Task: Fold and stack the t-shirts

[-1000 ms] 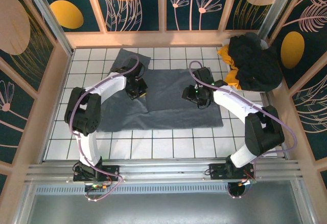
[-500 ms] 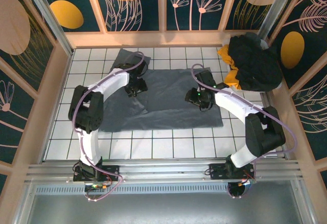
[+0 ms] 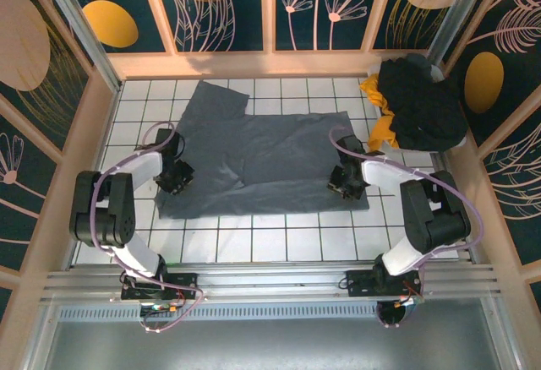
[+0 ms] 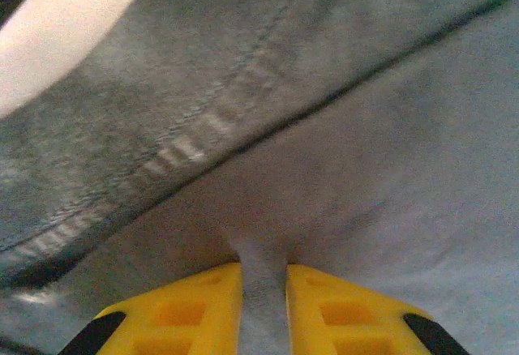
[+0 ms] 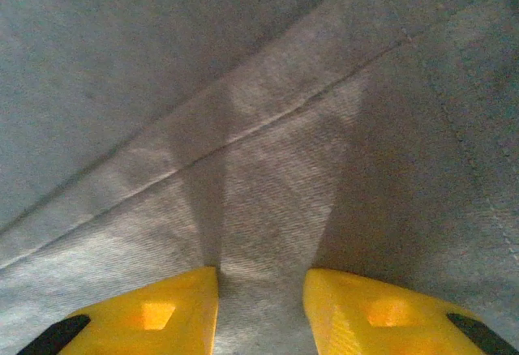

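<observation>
Tiled table [image 3: 254, 236], grey t-shirt [image 3: 275, 157] spread flat

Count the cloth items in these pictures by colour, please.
Slate grey-blue cloth t-shirt, spread flat on the tiles: 1
Black cloth heap, far right corner: 1
Yellow-orange cloth, partly under the black heap: 1
Total: 3

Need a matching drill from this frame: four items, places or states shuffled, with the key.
Things:
1. grey-blue t-shirt
2. black t-shirt
3. left end effector
4. right end effector

Places or states:
A. heaped in the far right corner
B. spread out flat in the middle
C. on the spread shirt's near right corner
D. at the spread shirt's near left edge

Pairs: 1-B, 2-A, 3-D, 4-C
</observation>
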Motion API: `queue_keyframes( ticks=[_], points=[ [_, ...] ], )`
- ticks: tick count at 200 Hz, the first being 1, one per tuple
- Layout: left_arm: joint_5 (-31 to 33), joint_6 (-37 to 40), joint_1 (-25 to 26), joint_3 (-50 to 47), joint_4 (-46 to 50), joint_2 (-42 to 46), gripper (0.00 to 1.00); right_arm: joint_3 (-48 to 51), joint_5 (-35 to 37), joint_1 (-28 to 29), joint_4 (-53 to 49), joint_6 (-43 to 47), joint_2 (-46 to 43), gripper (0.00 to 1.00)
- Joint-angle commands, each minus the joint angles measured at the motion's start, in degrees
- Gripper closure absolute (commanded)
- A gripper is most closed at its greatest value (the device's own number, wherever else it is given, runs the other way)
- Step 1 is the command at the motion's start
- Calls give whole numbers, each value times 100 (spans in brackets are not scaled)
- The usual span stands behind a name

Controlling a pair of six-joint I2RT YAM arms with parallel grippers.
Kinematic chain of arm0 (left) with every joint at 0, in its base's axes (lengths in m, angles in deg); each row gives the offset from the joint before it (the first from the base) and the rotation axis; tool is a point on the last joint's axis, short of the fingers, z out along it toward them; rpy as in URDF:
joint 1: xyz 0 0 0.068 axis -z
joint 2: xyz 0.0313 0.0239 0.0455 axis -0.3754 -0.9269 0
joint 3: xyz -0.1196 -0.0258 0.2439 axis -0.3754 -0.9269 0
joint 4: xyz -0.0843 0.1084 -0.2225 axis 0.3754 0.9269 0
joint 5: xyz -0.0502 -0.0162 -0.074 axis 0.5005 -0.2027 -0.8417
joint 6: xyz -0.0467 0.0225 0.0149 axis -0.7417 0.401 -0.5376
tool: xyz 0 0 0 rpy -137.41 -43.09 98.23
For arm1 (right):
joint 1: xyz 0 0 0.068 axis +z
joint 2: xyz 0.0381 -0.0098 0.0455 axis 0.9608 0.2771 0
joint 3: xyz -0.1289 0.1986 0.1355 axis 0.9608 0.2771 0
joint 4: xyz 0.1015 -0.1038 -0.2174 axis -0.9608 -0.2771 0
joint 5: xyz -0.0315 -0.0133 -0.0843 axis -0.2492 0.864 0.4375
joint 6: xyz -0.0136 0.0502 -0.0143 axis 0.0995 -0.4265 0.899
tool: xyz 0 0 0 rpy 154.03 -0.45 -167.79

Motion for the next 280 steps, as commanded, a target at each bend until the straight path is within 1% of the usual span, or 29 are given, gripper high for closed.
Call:
queue_keyframes(
  ticks=[1, 44, 74, 91, 110, 131, 144, 155, 173, 193, 209, 219, 243, 263, 280],
  points=[
    [32, -244, -82, -581, 11, 86, 76, 453, 83, 163, -545, -220, 298, 63],
    [82, -321, -430, -1330, 264, 555, 78, 993, -25, 531, -932, -565, -104, 63],
    [425, -302, -530, -1391, 713, 969, 78, 1403, -335, 861, -1157, -751, -478, 62],
    [489, -328, -595, -1472, 892, 1189, 79, 1665, -462, 1084, -1233, -901, -752, 61],
    [577, -347, -653, -1573, 1001, 1404, 79, 1780, -574, 1161, -1248, -999, -1076, 60],
    [847, -346, -669, -1156, 1179, 1561, 80, 1427, -335, 1171, -1323, -921, -1529, 54],
    [944, -304, -664, -616, 1174, 1545, 77, 1032, -34, 1171, -1279, -766, -1803, 49],
    [873, -311, -667, -165, 1005, 1406, 75, 622, 266, 1171, -1099, -536, -1951, 45],
    [458, -179, -663, 525, 400, 764, 69, 95, 458, 1022, -678, -188, -1807, 43],
    [159, 242, -646, 1891, 265, -364, 65, -485, 458, 652, -210, 131, -1252, 44],
    [250, 601, -639, 2949, 287, -1344, 65, -851, 401, 372, 141, 260, -827, 44],
    [187, 850, -638, 3586, 281, -1868, 65, -1064, 298, 218, 273, 281, -604, 44],
    [319, 1340, -636, 5196, 541, -3029, 65, -1622, 234, 32, 232, 416, -198, 45],
    [512, 1593, -636, 6074, 450, -3718, 66, -1979, 163, -4, 106, 533, 40, 46],
    [447, 1663, -627, 6582, 329, -4251, 67, -2146, 148, -4, -113, 580, 131, 48]
  ],
)
